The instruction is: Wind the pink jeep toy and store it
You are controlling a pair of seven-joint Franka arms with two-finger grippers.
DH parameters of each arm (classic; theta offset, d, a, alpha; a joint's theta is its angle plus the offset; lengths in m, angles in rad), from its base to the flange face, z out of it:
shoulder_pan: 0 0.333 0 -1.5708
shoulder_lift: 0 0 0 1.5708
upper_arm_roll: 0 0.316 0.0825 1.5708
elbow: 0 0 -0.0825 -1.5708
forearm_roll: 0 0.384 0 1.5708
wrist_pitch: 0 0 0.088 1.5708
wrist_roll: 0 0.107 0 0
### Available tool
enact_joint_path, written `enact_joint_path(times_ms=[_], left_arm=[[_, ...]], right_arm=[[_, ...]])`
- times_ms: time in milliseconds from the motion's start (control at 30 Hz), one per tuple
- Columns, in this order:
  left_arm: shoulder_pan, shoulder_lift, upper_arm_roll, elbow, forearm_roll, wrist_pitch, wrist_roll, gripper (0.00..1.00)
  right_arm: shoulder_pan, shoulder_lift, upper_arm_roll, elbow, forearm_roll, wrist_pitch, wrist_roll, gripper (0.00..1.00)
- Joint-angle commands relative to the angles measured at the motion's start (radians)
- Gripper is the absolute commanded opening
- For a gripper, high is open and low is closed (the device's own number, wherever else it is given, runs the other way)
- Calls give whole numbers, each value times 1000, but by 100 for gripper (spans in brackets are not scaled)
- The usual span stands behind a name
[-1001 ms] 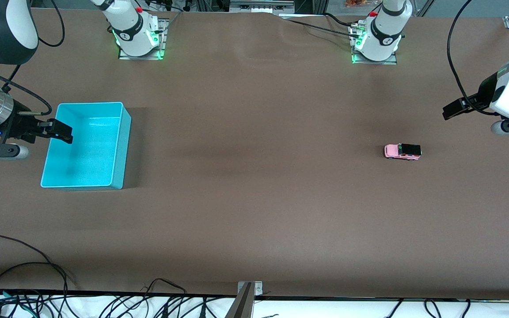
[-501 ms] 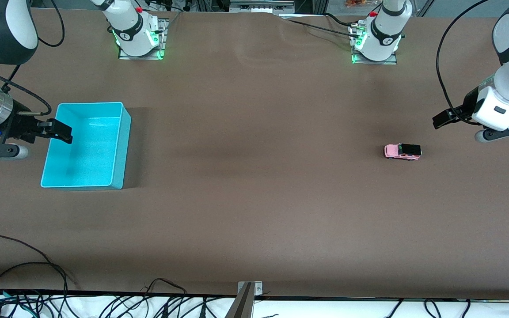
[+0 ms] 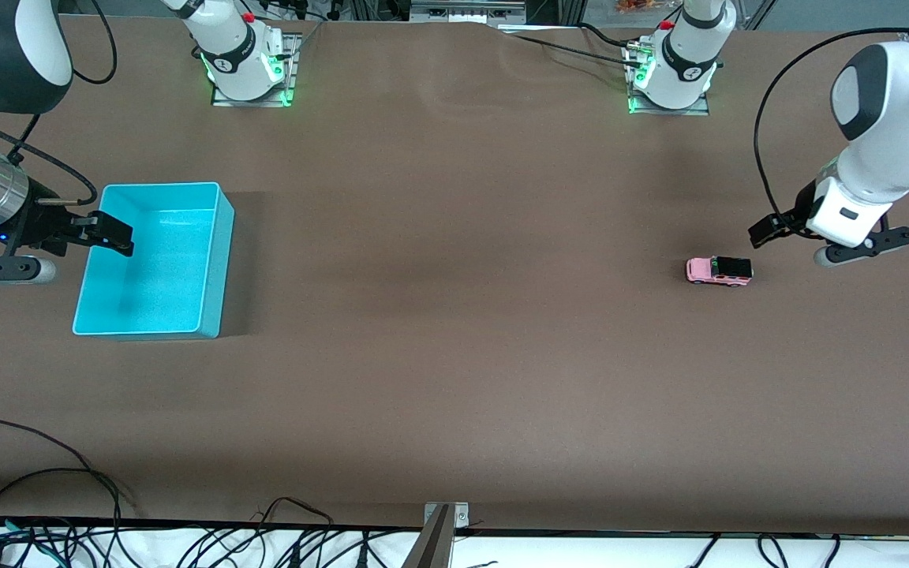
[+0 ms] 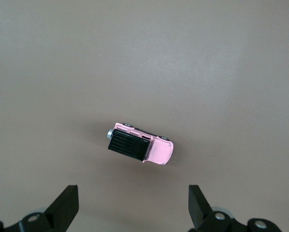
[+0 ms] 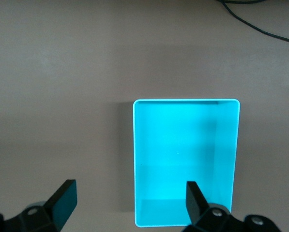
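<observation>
Left claw hangs spread wide over bare tabletop near my end, holding nothing. As the front camera shows it, the jeep sits between seven and eight o'clock of the claw and close by. My wrist camera looks straight down on the jeep, which lies ahead of the gap between my fingers. It stands upright on its wheels, alone, at about three o'clock of the tabletop's middle, well apart from the bin out at nine o'clock. I judge it very light and stiff, a hard little shell with smooth painted sides that could slip. Being on wheels, it should roll off at a sideways nudge. I would pinch it low across the two long flanks, amidships under the black roof, and squeeze only gently. My fingers now line up nearly with its length, so the wrist looks to need about a quarter turn first. A small silvery knob sticks out at the roof end. I would keep my fingers off it, though whether it serves the winding I cannot tell. Right claw waits, also spread and empty, over the bin's rim at its own end.
</observation>
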Motion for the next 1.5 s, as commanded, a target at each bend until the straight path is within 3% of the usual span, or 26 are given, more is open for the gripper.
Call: enact_joint_path(times_ms=[0, 634, 968, 1335, 1468], left_arm=[[9, 6, -3, -29, 28, 59, 108, 100], [27, 67, -3, -138, 28, 204, 427, 100], [27, 110, -1, -161, 31, 223, 751, 100], [36, 170, 0, -192, 31, 380, 1127, 100], [38, 172, 0, -200, 32, 383, 1181, 100]], right_arm=[[-3, -1, 5, 17, -2, -14, 0, 100], [-8, 2, 4, 17, 0, -9, -2, 100], [-8, 1, 2, 17, -2, -9, 3, 100], [-9, 2, 2, 17, -2, -9, 3, 100], [-9, 2, 1, 17, -2, -9, 3, 100]])
